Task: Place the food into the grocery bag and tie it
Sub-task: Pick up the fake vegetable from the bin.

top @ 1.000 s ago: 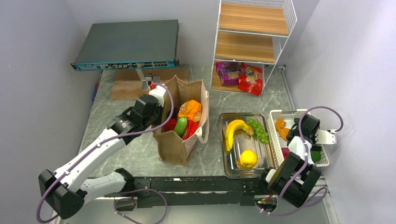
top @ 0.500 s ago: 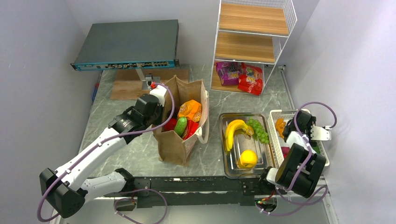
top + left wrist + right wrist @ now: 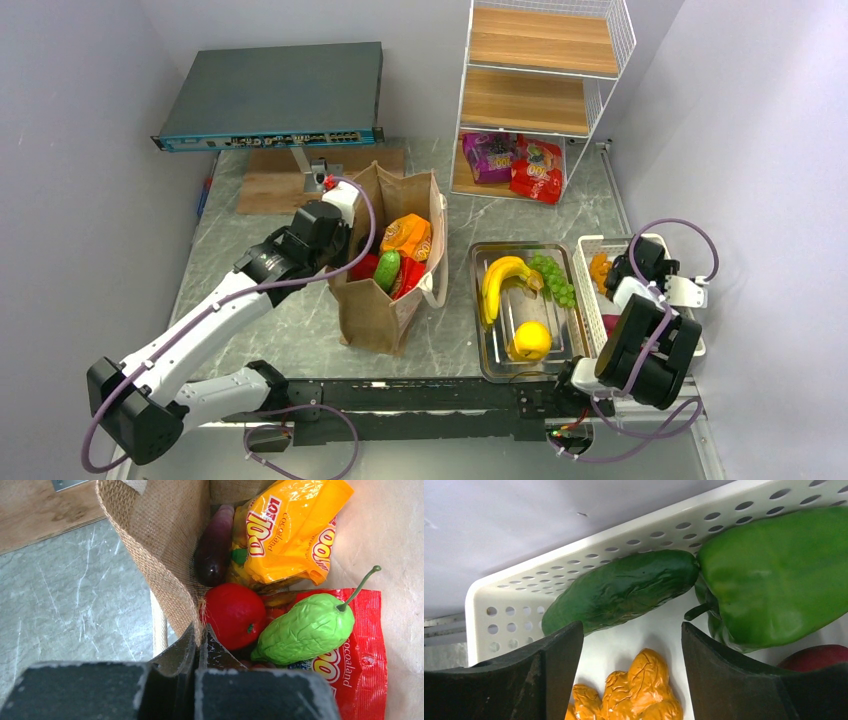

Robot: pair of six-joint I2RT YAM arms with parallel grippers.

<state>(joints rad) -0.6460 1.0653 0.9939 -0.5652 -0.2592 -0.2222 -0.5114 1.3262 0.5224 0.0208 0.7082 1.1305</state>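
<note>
The brown grocery bag (image 3: 375, 310) stands open mid-table. My left gripper (image 3: 347, 215) is shut on its left rim (image 3: 160, 555), fingers (image 3: 201, 632) pinching the edge. Inside lie an orange packet (image 3: 290, 525), a red packet (image 3: 360, 670), a red fruit (image 3: 232, 612), a wrinkly green fruit (image 3: 305, 627) and a dark purple piece (image 3: 215, 545). My right gripper (image 3: 631, 630) is down in the white basket (image 3: 524, 585), open, beside a knobbly orange piece (image 3: 639, 690). A cucumber (image 3: 624, 590), a green pepper (image 3: 774, 575) and a red item (image 3: 819, 657) lie beyond.
A metal tray (image 3: 480, 350) between bag and basket holds a banana (image 3: 503, 275), green grapes (image 3: 555, 275) and a lemon (image 3: 530, 340). A wire shelf at the back holds snack packets (image 3: 515, 160). A grey device (image 3: 275, 95) and wooden board (image 3: 270, 180) sit back left.
My right gripper is still down in the basket beside the orange piece, its jaws narrowing. The left gripper and bag have not moved.
</note>
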